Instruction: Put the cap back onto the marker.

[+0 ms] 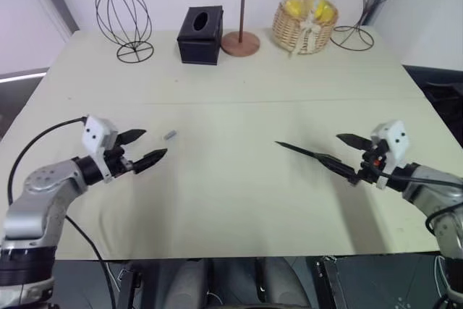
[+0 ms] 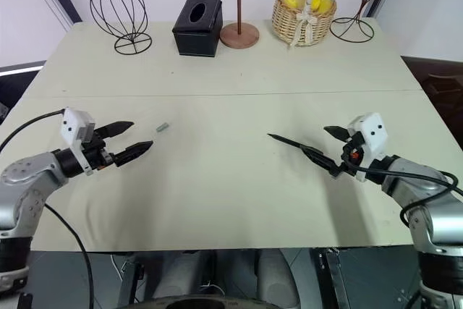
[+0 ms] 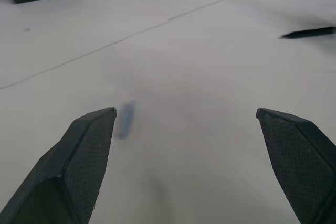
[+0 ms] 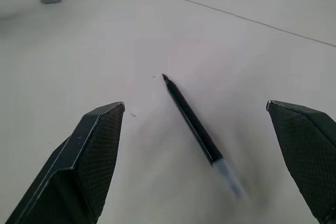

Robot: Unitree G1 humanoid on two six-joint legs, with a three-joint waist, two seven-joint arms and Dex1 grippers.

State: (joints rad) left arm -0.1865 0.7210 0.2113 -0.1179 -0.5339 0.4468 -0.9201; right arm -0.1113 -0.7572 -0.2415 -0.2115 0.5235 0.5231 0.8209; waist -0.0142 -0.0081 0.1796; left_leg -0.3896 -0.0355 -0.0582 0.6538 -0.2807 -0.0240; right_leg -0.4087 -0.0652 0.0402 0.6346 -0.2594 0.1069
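The cap (image 1: 170,135), a tiny pale grey-blue cylinder, lies on the cream table (image 1: 231,208) just ahead of my left gripper (image 1: 153,145). That gripper hovers open and empty, the cap (image 3: 126,119) lying close by one finger. The marker (image 1: 296,149), thin and black with a pointed tip, lies on the table right of centre, its tip toward the middle. My right gripper (image 1: 328,146) is open above its rear end, holding nothing. In the right wrist view the marker (image 4: 191,121) lies slanted on the table between the spread fingers.
Along the far edge stand a wire sphere (image 1: 124,21), a black tissue box (image 1: 200,34), a wooden stand's round base (image 1: 240,43), a fruit basket (image 1: 305,19) and a wire ornament (image 1: 362,12). A seam (image 1: 239,101) crosses the table.
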